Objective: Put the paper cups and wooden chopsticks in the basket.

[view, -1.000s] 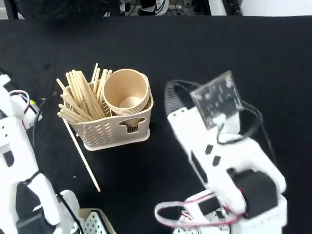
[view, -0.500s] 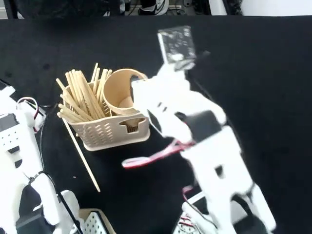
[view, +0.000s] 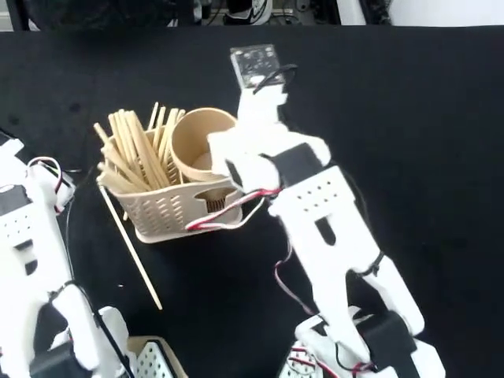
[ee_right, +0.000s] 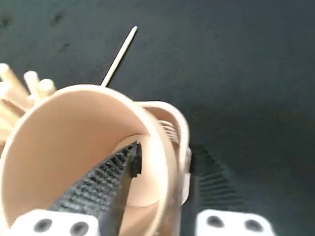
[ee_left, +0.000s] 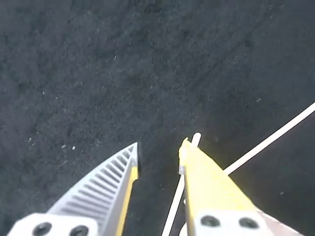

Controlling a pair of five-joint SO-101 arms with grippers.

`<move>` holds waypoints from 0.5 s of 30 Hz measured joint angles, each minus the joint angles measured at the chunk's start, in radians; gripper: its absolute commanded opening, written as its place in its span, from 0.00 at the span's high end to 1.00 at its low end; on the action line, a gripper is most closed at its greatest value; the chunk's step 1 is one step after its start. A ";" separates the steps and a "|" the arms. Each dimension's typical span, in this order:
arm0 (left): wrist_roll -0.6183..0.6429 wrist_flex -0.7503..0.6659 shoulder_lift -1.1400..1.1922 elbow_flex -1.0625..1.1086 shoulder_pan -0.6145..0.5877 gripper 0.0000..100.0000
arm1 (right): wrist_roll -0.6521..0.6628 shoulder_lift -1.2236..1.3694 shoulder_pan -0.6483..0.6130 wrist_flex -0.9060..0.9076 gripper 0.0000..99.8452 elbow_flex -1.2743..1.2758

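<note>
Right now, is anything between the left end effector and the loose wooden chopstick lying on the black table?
Nothing visible stands between them. The open left end effector hangs over the black table, and the thin pale wooden chopstick lies bare on it, passing partly under the yellow finger.

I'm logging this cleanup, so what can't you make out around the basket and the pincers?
- Number of paper cups: in the high view the right arm covers part of their rim; in the right wrist view the right pincer covers part of the bottom.
- Loose chopstick: in the left wrist view one end runs off the edge, the other lies behind the left pincer.
</note>
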 measured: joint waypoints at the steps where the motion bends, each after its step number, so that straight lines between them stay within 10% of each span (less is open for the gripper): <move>1: 0.000 0.000 -0.025 0.012 0.000 0.86 | 0.018 0.009 0.015 0.005 0.99 -0.011; 15: -0.015 -0.120 -0.569 0.333 0.000 0.85 | 0.190 0.051 0.256 0.411 0.99 -0.282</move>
